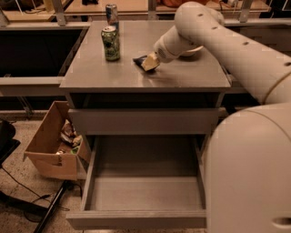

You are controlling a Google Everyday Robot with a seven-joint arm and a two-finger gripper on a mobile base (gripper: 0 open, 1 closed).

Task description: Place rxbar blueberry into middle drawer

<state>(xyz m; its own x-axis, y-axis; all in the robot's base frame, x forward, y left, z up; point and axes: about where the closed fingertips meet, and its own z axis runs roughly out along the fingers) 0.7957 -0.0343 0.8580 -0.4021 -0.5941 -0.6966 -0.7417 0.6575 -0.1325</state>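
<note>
The rxbar blueberry [139,59], a small dark blue bar, is on the grey cabinet top [100,75], right of the green can [111,43]. My gripper [148,62] reaches in from the right and is shut on the bar's right end, holding it tilted just above the top. The middle drawer [144,193] is pulled wide open below, and I see nothing inside it. Its front edge is at the bottom of the view.
The closed upper drawer front [145,121] sits above the open drawer. A second can [112,12] stands behind the green one. A white bowl [193,49] is partly hidden behind my arm. A cardboard box [49,146] of clutter sits on the floor at left. My base [250,177] fills the lower right.
</note>
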